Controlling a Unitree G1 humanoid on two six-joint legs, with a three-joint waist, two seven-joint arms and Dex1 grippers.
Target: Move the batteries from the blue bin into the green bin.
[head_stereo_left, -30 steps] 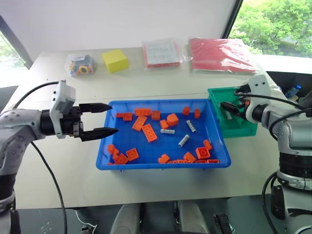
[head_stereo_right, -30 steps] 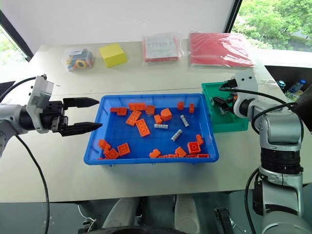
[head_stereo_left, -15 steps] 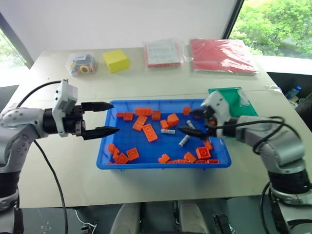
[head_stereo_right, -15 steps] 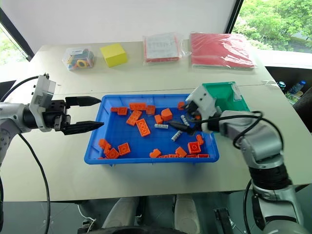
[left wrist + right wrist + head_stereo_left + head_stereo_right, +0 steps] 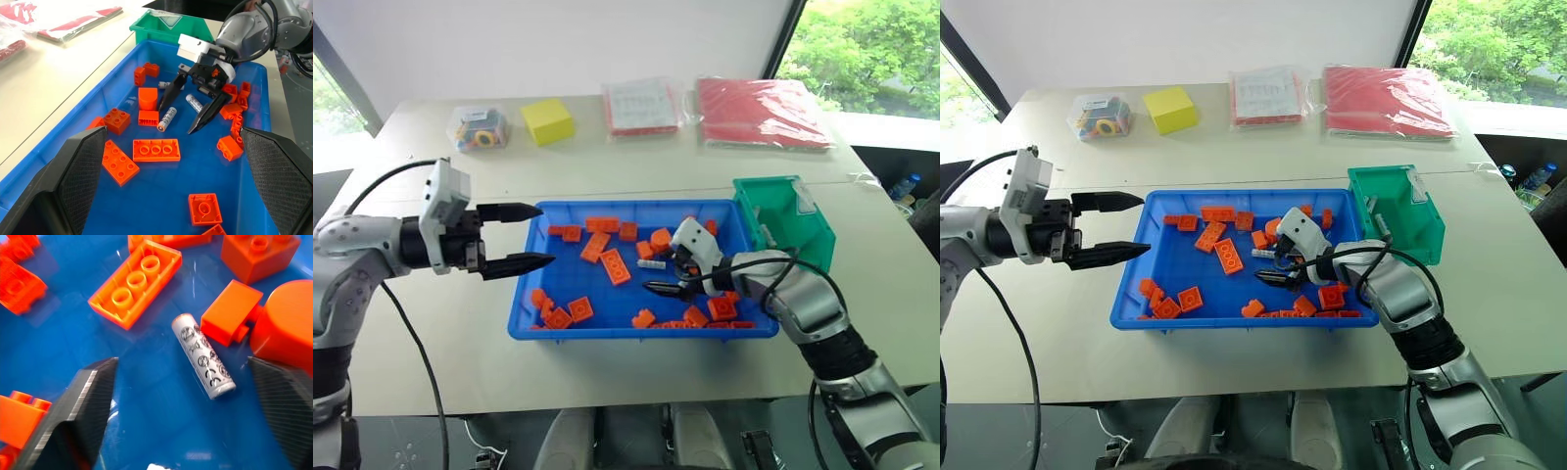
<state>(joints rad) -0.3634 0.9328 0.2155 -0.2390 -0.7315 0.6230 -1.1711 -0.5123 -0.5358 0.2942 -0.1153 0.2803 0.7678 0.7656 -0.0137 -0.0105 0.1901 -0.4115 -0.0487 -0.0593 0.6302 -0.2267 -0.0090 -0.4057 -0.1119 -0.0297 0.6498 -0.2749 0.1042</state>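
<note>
- Batteries [image 5: 167, 118] look small, rigid and smooth: light to lift, but round and likely to roll or slip on the slick floor of the blue bin [image 5: 570, 327]. My judgement is that the best hold is across the middle of the cylinder, fingers square to its length, not at the ends.
- The one in hand lies flat on the bin floor toward the bin's right half, beside an orange brick [image 5: 230, 318] and a round orange piece [image 5: 286, 335], with a long orange brick [image 5: 135, 282] just apart on its other side.
- The right gripper [image 5: 194, 110] hangs low inside the bin with its fingers [image 5: 83, 411] spread partway; the battery [image 5: 203, 356] sits in the gap between them, nearer one finger, untouched, lying slantwise to the line between the tips.
- A second battery [image 5: 194, 103] lies close by, beside the same gripper.
- The left gripper [image 5: 514, 238] hovers over the bin's left rim, fingers parted and empty.
- The green bin [image 5: 792, 231] stands just beside the blue bin's right end, near the counter's right edge.
</note>
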